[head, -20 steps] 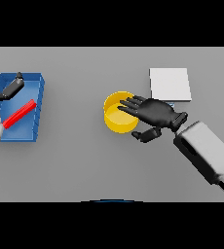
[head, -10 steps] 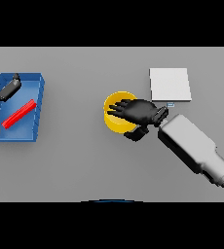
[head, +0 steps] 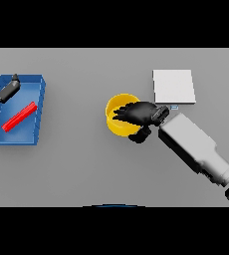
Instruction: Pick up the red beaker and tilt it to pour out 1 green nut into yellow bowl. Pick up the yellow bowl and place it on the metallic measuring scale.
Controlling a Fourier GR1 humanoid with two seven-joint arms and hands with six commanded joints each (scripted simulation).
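Note:
The yellow bowl (head: 115,112) sits on the grey table just right of centre. My right hand (head: 140,114) lies over its right rim, fingers curled down into the bowl and thumb outside the near wall. What is inside the bowl is hidden. The metallic measuring scale (head: 173,85), a pale square plate, lies behind and to the right of the bowl. The red beaker (head: 19,116) lies slantwise in a blue tray (head: 35,87) at the far left. My left hand (head: 1,92) hovers at the tray's far left corner, fingers straight, holding nothing.
The right forearm (head: 196,147) slants across the table from the lower right up to the bowl. Bare grey table spreads between the tray and the bowl.
My right hand has slid left over the bowl and curled its fingers round the rim, with the forearm swinging in after it. The bowl stayed in place. The left hand barely moved.

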